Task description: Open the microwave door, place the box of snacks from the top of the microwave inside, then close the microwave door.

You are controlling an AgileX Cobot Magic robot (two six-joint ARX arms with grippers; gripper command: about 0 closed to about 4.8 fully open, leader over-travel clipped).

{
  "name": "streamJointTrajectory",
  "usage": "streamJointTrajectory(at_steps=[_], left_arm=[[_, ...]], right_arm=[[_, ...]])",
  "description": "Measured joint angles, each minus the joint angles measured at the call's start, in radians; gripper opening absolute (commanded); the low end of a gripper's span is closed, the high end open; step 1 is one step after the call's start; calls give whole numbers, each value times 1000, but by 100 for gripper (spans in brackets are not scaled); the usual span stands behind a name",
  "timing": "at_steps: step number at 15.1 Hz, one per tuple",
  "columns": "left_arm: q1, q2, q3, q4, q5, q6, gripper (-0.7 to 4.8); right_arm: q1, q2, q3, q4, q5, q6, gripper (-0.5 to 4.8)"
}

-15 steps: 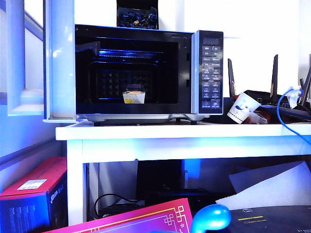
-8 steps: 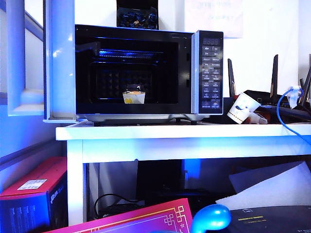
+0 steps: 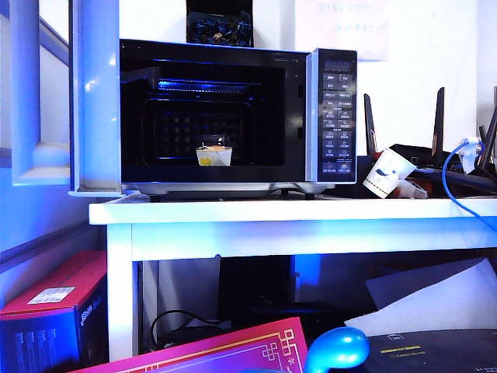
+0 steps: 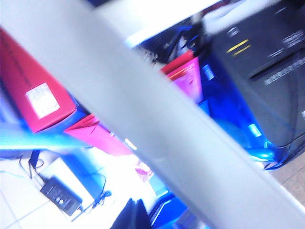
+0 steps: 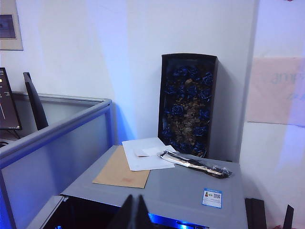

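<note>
While the exterior view is showing neither arm, each wrist camera is showing one gripper. The right gripper (image 5: 134, 213) is hovering over the front edge of the microwave's (image 3: 233, 116) grey top with its two dark fingers pressed together, grasping nothing. The left gripper (image 4: 129, 217) is showing only as a dark blurred shape low beside the table, above the red box (image 4: 35, 98) and one black power adapter (image 4: 61, 194) on the floor. Its fingers are closed. A wide grey bar (image 4: 157, 124), perhaps the door's edge, is crossing that view.

Nearest in the exterior view, one red box (image 3: 54, 303), one pink box (image 3: 225, 351) and one blue rounded object (image 3: 338, 350) are lying below the white table (image 3: 233, 211).

On the table, the single microwave is standing with the microwave door (image 3: 97, 93) swung fully open to the left. Since a second ago, nothing on the table is moving: the one box of snacks (image 3: 213, 155) is still sitting upright on the floor of the cavity, near its middle, holding yellowish contents. Only the wall is changing, with a pale pink sheet (image 3: 342, 31) now showing where glare was hiding it.

Just right of the button panel, one white paper cup (image 3: 386, 172) is lying tilted.

Farthest back, one dark container (image 5: 188, 102) holding blue roses is leaning upright against the wall on the microwave's top, behind one brown envelope (image 5: 123, 172) and white papers (image 5: 145, 155).
</note>
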Motion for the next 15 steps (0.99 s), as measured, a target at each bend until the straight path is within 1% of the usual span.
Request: streamJointTrajectory(at_steps=[3, 5, 6, 9, 11, 13, 15], left_arm=[[0, 23, 0, 8, 17, 3, -6], [0, 48, -1, 39, 77, 18, -6], [0, 52, -1, 63, 89, 20, -6], [0, 71, 0, 161, 173, 44, -6], [0, 87, 0, 215, 185, 49, -6], [0, 105, 0, 255, 218, 49, -6], [0, 140, 0, 320, 276, 49, -6]], right_arm=[[0, 0, 0, -1, 0, 0, -5], [0, -2, 0, 0, 0, 0, -6], [0, -2, 0, 0, 0, 0, -5], [0, -3, 0, 0, -2, 0, -5], [0, -3, 0, 0, -2, 0, -6], [0, -3, 0, 0, -2, 0, -6], [0, -3, 0, 0, -2, 1, -6]])
